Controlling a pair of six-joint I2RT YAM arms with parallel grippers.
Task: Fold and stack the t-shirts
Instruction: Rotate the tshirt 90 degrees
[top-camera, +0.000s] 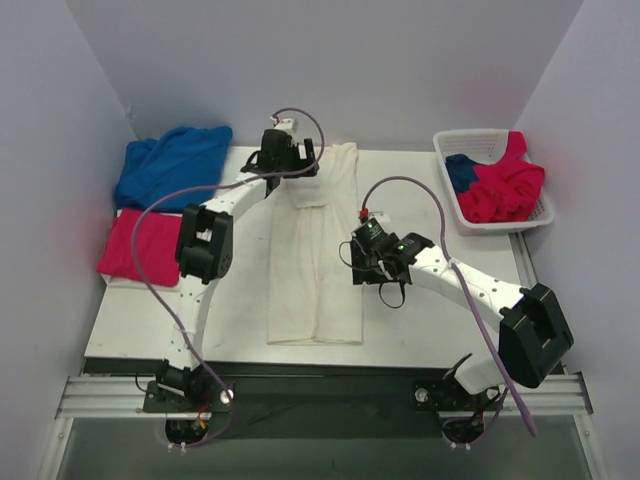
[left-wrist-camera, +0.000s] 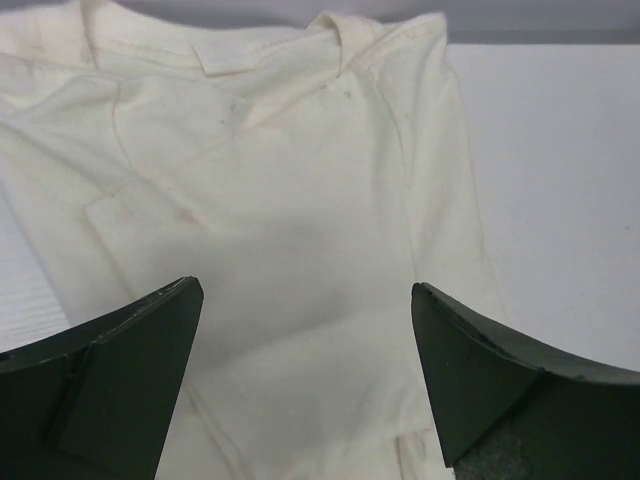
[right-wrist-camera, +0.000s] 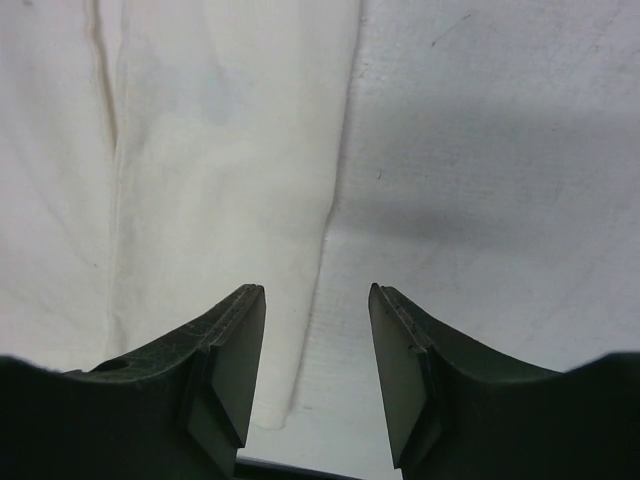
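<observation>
At the middle of the table (top-camera: 150, 320): cream-white t-shirt (top-camera: 315, 260), folded into a long strip, lying flat. Over its far end: left gripper (top-camera: 290, 155), fingers spread wide, gripping nothing. At its right edge: right gripper (top-camera: 372, 255), fingers parted, empty. Far left: blue t-shirt (top-camera: 172, 165) and pink t-shirt (top-camera: 140, 245), folded. Far right: basket (top-camera: 470, 135) holding pink cloth (top-camera: 505, 190) and blue cloth (top-camera: 460, 172).
</observation>
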